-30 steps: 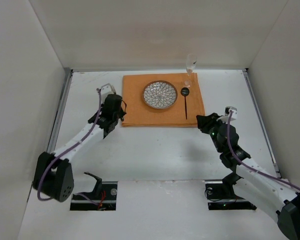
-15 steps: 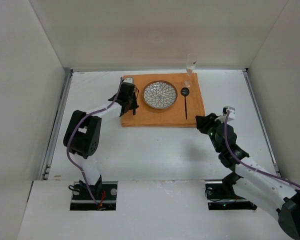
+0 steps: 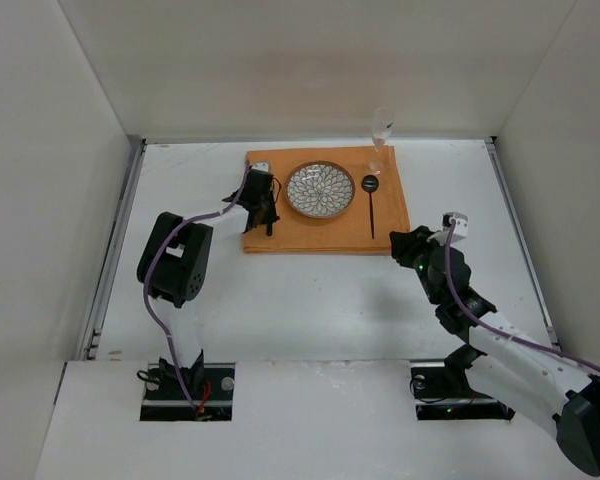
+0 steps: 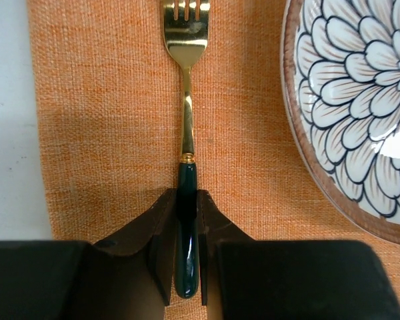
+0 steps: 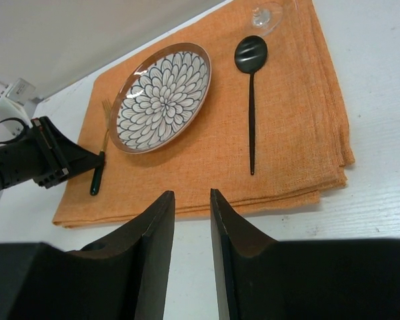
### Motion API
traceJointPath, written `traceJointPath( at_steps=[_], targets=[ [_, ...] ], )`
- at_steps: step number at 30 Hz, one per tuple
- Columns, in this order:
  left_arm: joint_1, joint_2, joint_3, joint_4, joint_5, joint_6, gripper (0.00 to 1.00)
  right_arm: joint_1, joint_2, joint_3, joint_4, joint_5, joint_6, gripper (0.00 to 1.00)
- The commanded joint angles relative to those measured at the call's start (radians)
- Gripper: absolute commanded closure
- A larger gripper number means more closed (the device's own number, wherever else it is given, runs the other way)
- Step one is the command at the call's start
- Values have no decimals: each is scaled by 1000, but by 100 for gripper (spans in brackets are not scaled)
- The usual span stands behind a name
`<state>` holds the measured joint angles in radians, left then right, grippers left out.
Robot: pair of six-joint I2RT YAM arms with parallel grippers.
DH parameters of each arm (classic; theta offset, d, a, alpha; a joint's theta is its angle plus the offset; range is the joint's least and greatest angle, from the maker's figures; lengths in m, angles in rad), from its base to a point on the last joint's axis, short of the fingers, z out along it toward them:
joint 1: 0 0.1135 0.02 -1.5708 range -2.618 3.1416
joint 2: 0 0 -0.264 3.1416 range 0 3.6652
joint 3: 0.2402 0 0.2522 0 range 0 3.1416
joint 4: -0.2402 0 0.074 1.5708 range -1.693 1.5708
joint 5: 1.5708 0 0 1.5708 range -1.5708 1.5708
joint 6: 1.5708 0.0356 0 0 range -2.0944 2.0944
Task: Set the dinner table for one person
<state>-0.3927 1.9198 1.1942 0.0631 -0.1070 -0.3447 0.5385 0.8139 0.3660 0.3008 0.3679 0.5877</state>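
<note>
On the white dinner table (image 3: pixel 310 300) lies an orange cloth (image 3: pixel 310 232) with a flower-patterned plate (image 3: pixel 320 189) in its middle. A black spoon (image 3: pixel 371 205) lies right of the plate, and a clear glass (image 3: pixel 382 130) stands at the cloth's far right corner. My left gripper (image 4: pixel 187 200) is shut on the dark green handle of a gold fork (image 4: pixel 186 80). The fork lies flat on the cloth just left of the plate (image 4: pixel 360 100), tines pointing away. My right gripper (image 5: pixel 192 195) is open and empty above the table, just off the cloth's near right corner.
White walls enclose the table on the left, back and right. Grey rails (image 3: pixel 120 230) run along its side edges. The left arm (image 3: pixel 175 260) stands folded over the table's left part.
My left arm has swung from left of the cloth onto its left strip beside the plate, and come down to the fork. The right arm has hardly moved.
</note>
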Motion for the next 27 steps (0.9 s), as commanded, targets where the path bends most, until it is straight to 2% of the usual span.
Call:
traceJointPath(
  at_steps=[1, 5, 8, 15, 19, 20, 21, 22, 25, 27],
  targets=[
    [-2, 4, 56, 4, 1, 18, 97, 15, 7, 48, 57, 11, -19, 66],
    [-7, 15, 67, -8, -17, 15, 94, 15, -2, 44, 60, 23, -22, 66],
    [-11, -1, 51, 0, -40, 19, 88, 15, -4, 47, 55, 14, -22, 64],
    [-8, -76, 5, -8, -83, 24, 59, 16, -4, 45, 60, 25, -25, 61],
    [-37, -210, -63, -6, -138, 10, 40, 16, -16, 45, 50, 17, -25, 61],
    [-54, -263, -93, 0, -161, 4, 34, 16, -22, 41, 54, 26, -26, 61],
    [-71, -319, -125, 7, -186, -3, 23, 15, -25, 36, 61, 32, -28, 61],
    [-86, -376, -161, 18, -204, -8, 0, 15, -22, 36, 58, 31, -26, 64],
    [-126, -562, -304, 67, -273, -34, 0, 14, 1, 53, 46, 3, -25, 81],
    [-137, -669, -395, 81, -325, -82, 0, 16, 27, 59, 46, 15, -26, 89]
  ],
)
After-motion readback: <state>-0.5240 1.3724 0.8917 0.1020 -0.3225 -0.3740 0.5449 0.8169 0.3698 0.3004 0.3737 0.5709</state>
